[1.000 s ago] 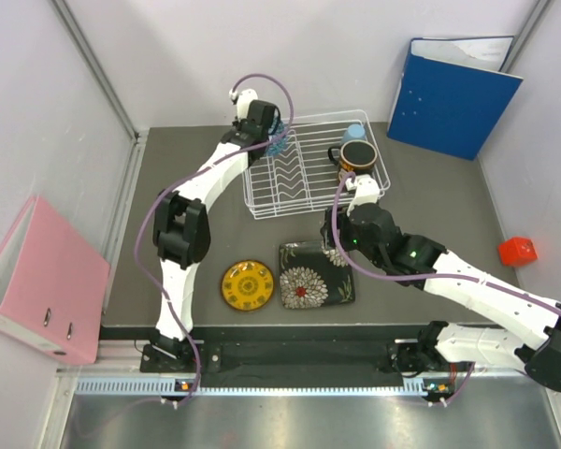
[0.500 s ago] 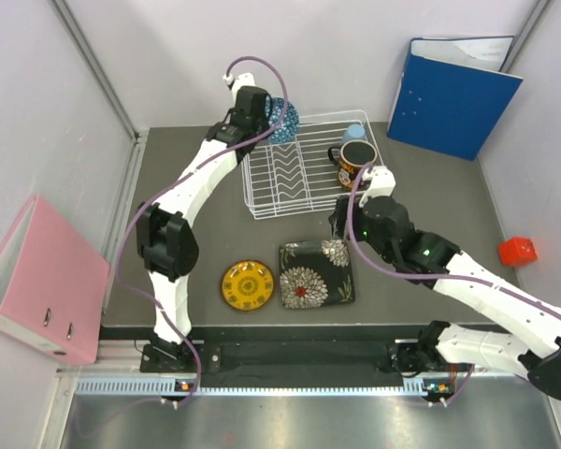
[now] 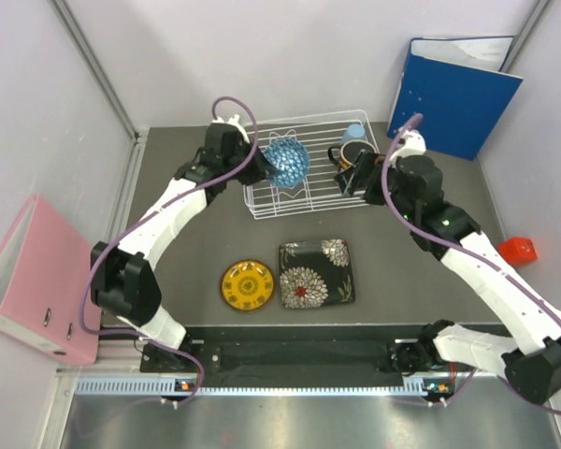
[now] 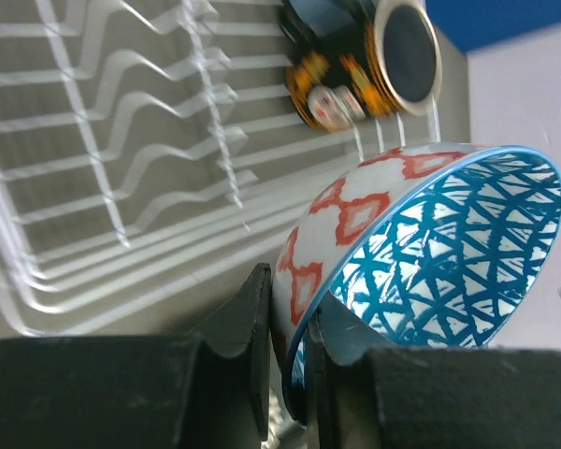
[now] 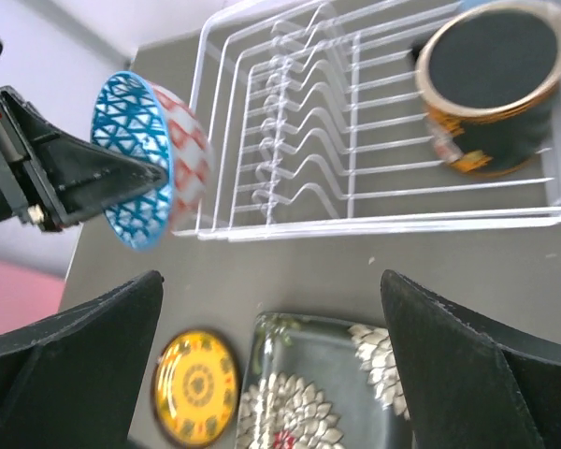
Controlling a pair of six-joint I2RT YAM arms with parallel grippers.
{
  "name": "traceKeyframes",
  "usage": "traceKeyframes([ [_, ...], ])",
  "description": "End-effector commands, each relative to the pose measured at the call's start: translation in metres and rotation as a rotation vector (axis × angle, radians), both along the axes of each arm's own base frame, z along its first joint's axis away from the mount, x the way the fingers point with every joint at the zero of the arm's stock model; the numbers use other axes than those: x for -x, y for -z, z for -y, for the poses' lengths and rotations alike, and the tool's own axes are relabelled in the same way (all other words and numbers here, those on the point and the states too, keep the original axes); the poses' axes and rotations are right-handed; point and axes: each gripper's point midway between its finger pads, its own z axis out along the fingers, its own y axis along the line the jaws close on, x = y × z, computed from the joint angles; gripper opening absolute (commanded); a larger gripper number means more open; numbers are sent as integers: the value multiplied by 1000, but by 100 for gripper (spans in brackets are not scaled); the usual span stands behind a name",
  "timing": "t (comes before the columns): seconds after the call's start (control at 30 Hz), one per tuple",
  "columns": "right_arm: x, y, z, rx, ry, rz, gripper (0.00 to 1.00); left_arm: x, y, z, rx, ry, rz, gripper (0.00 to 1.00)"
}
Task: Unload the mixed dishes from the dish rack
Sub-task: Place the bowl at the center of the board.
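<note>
Dark grey tabletop [image 3: 196,243] boxed in by pale walls, with a blue binder [image 3: 453,94] propped at 1 o'clock, a pink binder [image 3: 42,281] off the edge at 8 o'clock and a small red object [image 3: 517,250] at 4 o'clock. Toward 12 o'clock, the white wire dish rack [image 3: 280,192]. At its 3 o'clock end, the dark patterned mug [image 5: 491,94], upside down, base up, and just beyond it, toward 12 o'clock, the small light blue cup [image 3: 355,132]. Over the rack's 9 o'clock end, the blue mosaic-patterned bowl [image 3: 287,162], tipped on edge, blue lattice inside turned up and toward 9 o'clock, red-and-white outside toward the rack. Clenched on the bowl's rim, the left gripper [image 4: 294,374], one finger inside and one outside. Cannot tell whether the bowl touches the wires. Near the mug, the right gripper [image 3: 360,175], spread wide and grasping nothing. At 6 o'clock of the tabletop, lying flat and out of the rack, the black square floral plate [image 3: 316,274], and at its 9 o'clock, just beside it with a narrow gap, the small round yellow patterned plate [image 3: 247,285].
</note>
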Motion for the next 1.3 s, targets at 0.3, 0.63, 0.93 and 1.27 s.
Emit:
traceKeyframes([
  [0.3,-9,-17,-61,-43,-154,-6,98,50,-39,41,65,161,114,0],
  [0.63,-24,14,-77,123,-170,-69,93,65,-23,60,-21,181,90,0],
  [0.93,-35,52,-67,245,-99,-148,26,75,-26,62,-53,187,102,0],
  [1.27,-17,55,-49,260,-90,-153,0,71,-34,41,-133,128,158,23],
])
